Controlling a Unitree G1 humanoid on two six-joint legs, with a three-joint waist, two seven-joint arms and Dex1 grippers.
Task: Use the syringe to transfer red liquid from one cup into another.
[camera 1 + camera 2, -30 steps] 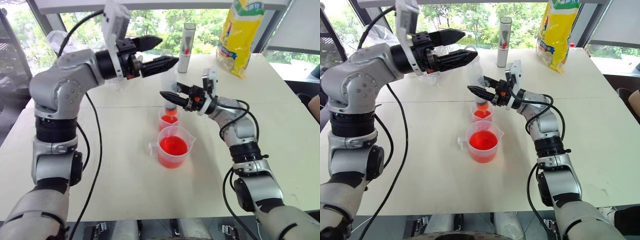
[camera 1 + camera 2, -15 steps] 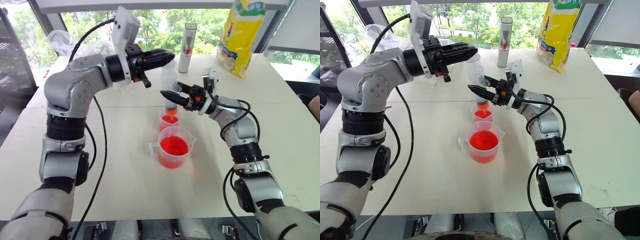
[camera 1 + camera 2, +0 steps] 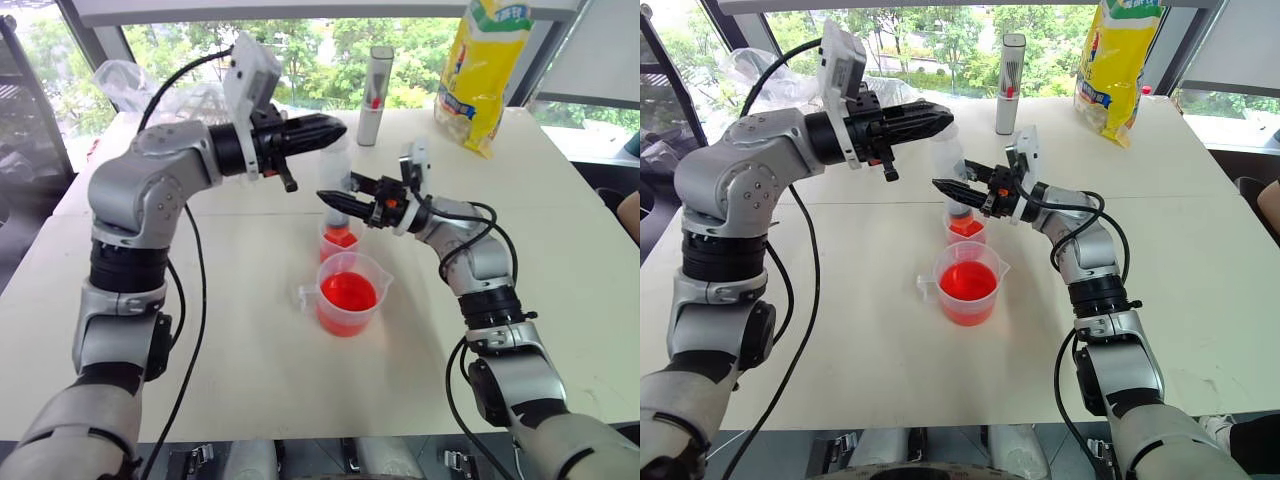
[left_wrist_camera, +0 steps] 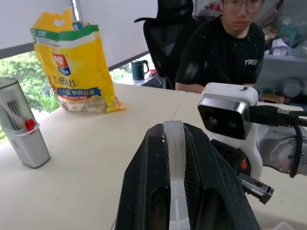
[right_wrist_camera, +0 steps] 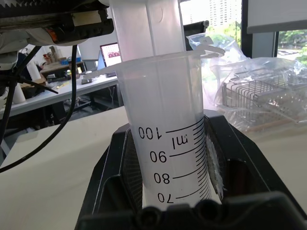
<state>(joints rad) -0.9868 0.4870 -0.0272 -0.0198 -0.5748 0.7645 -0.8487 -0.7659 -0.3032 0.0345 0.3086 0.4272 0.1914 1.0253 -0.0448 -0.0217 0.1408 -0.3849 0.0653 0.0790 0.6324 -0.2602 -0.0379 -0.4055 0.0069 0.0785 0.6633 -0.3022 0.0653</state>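
The robot has the syringe (image 5: 165, 120) standing upright over the small cup (image 3: 338, 240), its red tip down inside the cup's mouth. The right gripper (image 3: 345, 203) is clamped around the barrel, partway up the printed scale. The left gripper (image 3: 325, 130) reaches in level from the other side, and its fingers (image 4: 144, 191) are squeezed onto the white plunger (image 4: 175, 167) that sticks out of the barrel's top. The small cup sits just behind the handled cup (image 3: 347, 295), almost touching it. Both hold red liquid (image 3: 346, 291); the handled cup holds far more.

To my eye this is the emptying step: the syringe is parked over the receiving cup and the plunger is gripped, ready to be driven. The next move calls for the left arm to press straight down along the barrel while the right holds it steady and vertical. Any sideways push could tilt the tip out of the cup or knock the light cup over. How much liquid remains in the barrel I cannot tell. A person (image 4: 225, 43) sits at the table's right side, watching.
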